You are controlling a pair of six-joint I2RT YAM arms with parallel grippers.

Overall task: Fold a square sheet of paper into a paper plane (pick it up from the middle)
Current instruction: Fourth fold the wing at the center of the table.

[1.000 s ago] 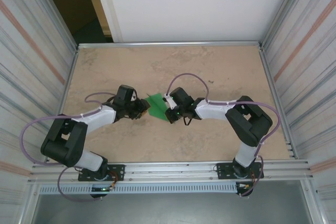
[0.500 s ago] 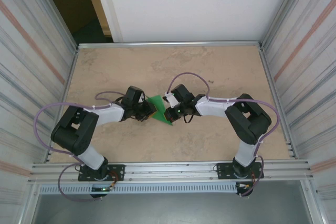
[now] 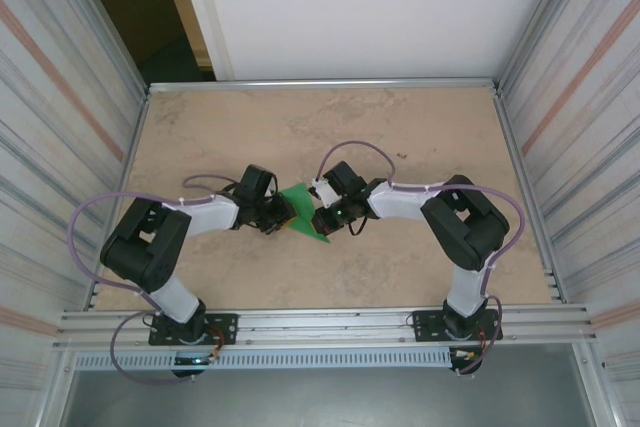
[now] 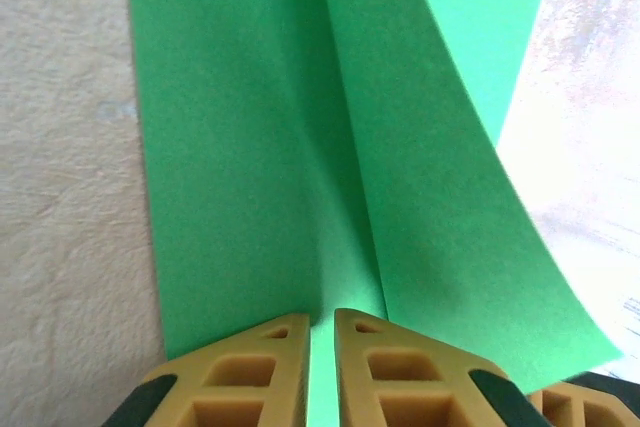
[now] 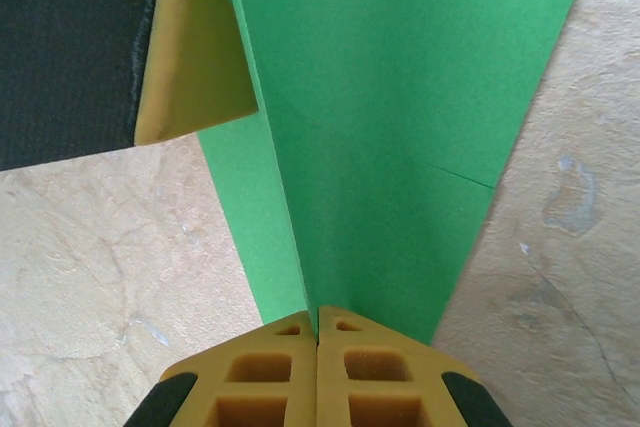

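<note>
Left fingers [image 4: 260, 377] closed in, still slightly apart over one green sheet [image 4: 250, 147]; right fingers [image 5: 360, 377] clamp same sheet.

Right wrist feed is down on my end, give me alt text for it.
The right gripper is shut on the near edge of the creased green square sheet of paper, which stretches away over the tan table. The left gripper's fingertip sits at the paper's upper left.
</note>
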